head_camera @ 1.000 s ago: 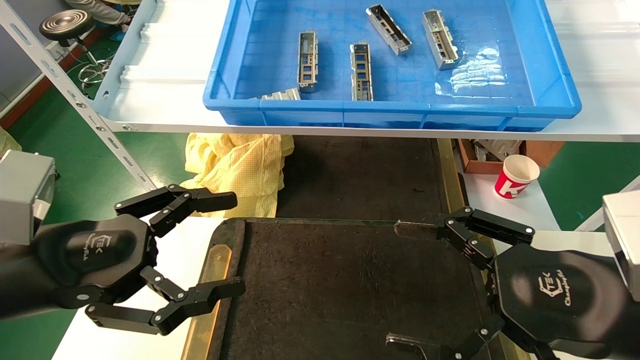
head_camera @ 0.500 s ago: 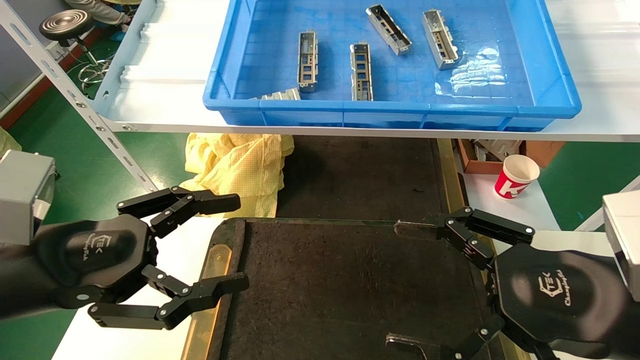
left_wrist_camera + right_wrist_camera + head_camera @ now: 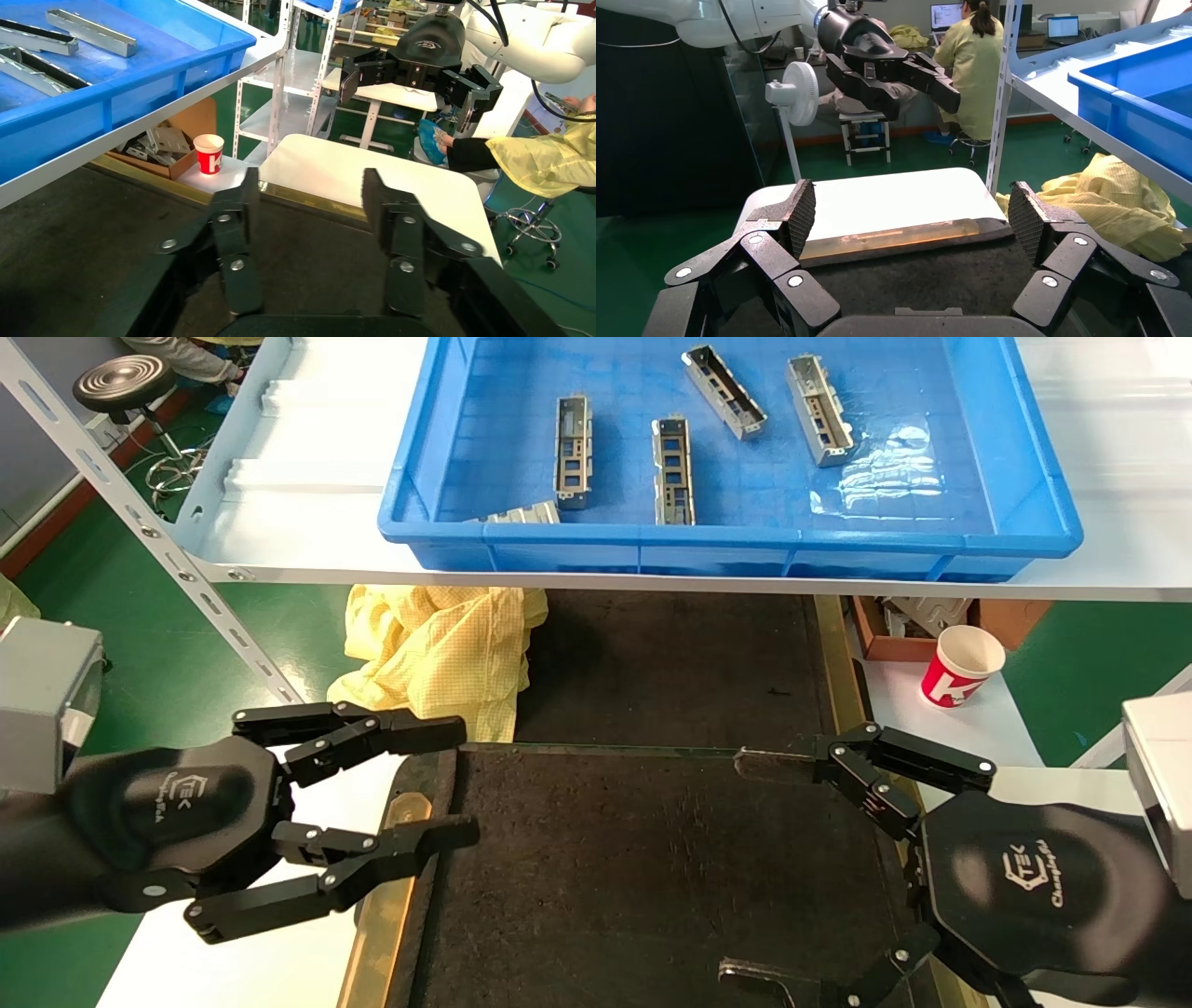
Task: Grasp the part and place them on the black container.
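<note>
Black left hand [image 3: 447,782], narrower than a second ago yet spread, hovers over the black container's [image 3: 652,877] left edge; parts [image 3: 672,469] untouched.

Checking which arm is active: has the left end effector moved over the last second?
Yes, but only its fingers. The left end effector has stayed in place, its open fingertips now over the black container's brass-edged left side, and its fingers have narrowed. The right end effector stays put.

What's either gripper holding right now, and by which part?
Nothing. The left gripper and right gripper are both open and empty over the black container. All the visible parts lie in the blue crate or the cardboard box.
</note>
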Robot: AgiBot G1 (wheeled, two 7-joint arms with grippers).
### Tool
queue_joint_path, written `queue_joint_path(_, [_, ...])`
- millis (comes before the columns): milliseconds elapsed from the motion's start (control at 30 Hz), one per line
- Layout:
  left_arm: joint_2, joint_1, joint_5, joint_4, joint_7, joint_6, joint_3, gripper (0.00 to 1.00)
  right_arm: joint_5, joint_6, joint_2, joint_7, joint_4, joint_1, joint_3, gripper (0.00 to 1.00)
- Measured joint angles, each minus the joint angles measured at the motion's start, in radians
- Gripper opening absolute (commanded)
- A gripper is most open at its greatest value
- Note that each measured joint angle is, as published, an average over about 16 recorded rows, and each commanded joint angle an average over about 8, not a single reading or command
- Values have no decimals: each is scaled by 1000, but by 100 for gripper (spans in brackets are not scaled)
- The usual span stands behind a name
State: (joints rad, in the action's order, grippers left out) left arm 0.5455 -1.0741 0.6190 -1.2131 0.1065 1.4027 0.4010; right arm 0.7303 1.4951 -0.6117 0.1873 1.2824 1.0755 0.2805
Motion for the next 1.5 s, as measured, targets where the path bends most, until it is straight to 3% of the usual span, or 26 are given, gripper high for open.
queue_joint_path(1200, [0, 0, 0, 0, 0, 0, 0, 0, 2, 1, 0, 2, 1, 5, 1, 100])
queue_joint_path(1267, [0, 0, 0, 0, 0, 0, 0, 11, 4, 0, -1, 7, 1, 13, 2, 100])
queue_joint_path(1500, [0, 0, 0, 0, 0, 0, 0, 95, 32, -22, -15, 57, -16, 89, 15, 100])
